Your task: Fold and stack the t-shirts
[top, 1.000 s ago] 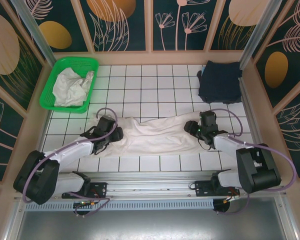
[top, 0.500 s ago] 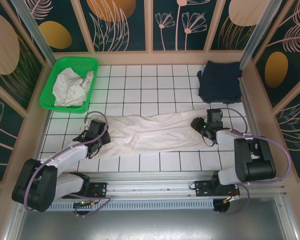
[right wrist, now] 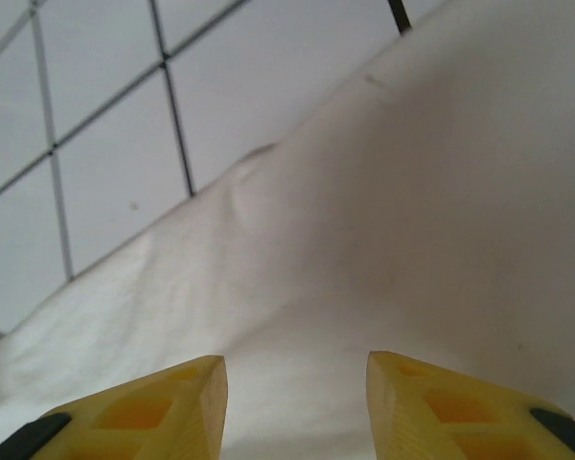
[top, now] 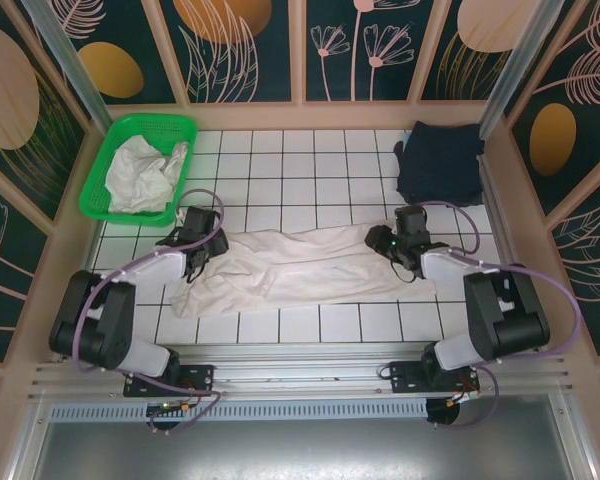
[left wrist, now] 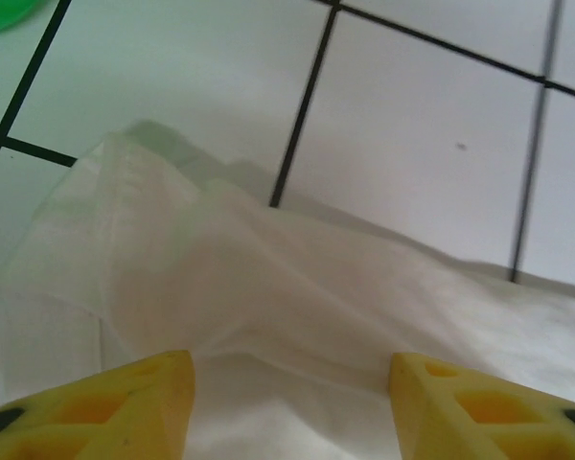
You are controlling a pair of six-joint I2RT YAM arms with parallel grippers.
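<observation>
Left hand (top: pixel 202 240): had moved up and inward from half a second before, to the far-left end of the off-white t-shirt (top: pixel 300 268); fingers (left wrist: pixel 125 402) stood wide apart, released, over slack cloth.
Right hand (top: pixel 385 241): had shifted slightly left at the shirt's right end; whether it gripped the cloth could not be told.
Off-white t-shirt: lay as a long strip across the desk (top: pixel 300 170) between both hands.
Navy t-shirt (top: pixel 440 160): folded, far-right corner.
Green basket (top: pixel 150 118): far left, holding a crumpled white shirt (top: pixel 145 175).
</observation>
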